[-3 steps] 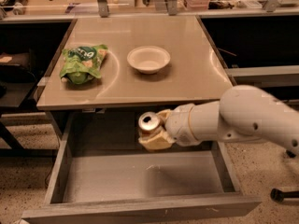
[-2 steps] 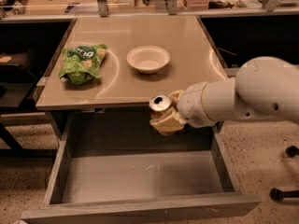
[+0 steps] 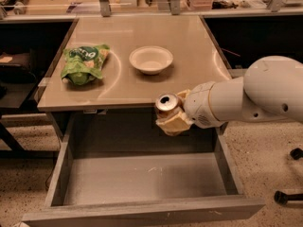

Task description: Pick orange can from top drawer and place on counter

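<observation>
In the camera view, the pincer [image 3: 172,119] on the white arm [image 3: 255,96] is clamped on the orange can [image 3: 166,103], held upright in the air over the open top drawer [image 3: 142,179], right at the worktop's [image 3: 189,41] front edge. On the worktop sit 1 white bowl [image 3: 151,59] and 1 green bag [image 3: 85,63], well apart from the can.

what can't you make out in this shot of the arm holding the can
Camera view:
- Lower body of the orange-brown drink can: covered by the beige-fingered gripper clamped on it, at the front edge of the glossy tan counter.
- Rear of the open grey drawer: under the counter, in shadow.
- Print on the green snack bag: too blurred to read.
- White arm: cut off by the right edge.
</observation>
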Tool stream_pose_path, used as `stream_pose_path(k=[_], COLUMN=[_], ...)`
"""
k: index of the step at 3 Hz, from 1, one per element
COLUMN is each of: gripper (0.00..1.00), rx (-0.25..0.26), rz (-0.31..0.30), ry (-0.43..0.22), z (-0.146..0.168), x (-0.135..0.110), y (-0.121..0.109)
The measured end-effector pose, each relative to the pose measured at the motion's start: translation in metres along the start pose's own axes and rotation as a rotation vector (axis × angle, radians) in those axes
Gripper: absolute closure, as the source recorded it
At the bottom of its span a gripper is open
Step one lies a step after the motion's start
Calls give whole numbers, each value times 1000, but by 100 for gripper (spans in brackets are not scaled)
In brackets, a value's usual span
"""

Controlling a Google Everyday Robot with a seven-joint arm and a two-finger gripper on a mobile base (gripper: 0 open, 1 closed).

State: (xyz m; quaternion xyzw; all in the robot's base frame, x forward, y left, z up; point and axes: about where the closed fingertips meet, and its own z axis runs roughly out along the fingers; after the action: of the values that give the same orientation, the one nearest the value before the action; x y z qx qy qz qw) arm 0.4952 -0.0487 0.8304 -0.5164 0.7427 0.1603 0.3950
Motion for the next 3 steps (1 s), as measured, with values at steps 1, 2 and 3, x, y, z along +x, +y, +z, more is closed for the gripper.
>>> stream_pose_path(k=[1, 2, 3], gripper=[100, 100, 100], rx=[34, 83, 128], rz=[20, 89, 176], ry=[-9, -15, -8], z=[-12, -33, -69], x=[-3, 0, 17], y=[-29, -79, -138])
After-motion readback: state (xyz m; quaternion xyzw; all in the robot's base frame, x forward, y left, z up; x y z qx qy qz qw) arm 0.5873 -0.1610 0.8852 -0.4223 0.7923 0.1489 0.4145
